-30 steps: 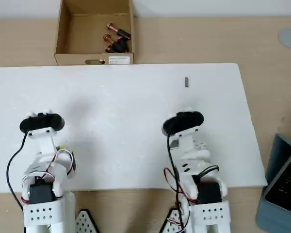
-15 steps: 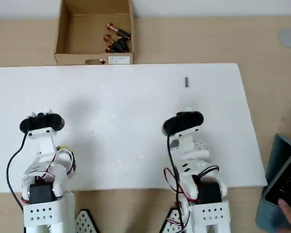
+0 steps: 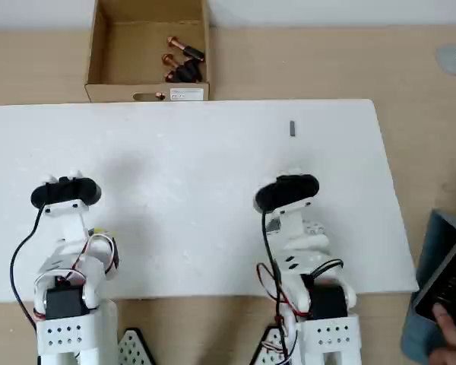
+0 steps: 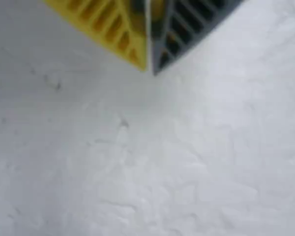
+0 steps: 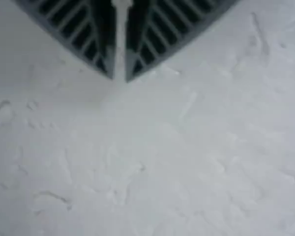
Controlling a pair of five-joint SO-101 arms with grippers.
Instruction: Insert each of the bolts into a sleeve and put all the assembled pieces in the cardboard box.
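Neither arm has moved — left gripper (image 4: 150,68) and right gripper (image 5: 119,74) closed, empty, over the white mat (image 3: 175,167). Bolts (image 3: 182,62) lie in the cardboard box (image 3: 99,53); a small dark piece (image 3: 292,128), lengthwise away, lies nearer the right arm.

Overhead view; wrist views near mat (image 3: 197,167)

Robotics lab bench, wooden table (image 3: 304,61), white mat (image 3: 182,190), laptop (image 3: 448,277) at edge
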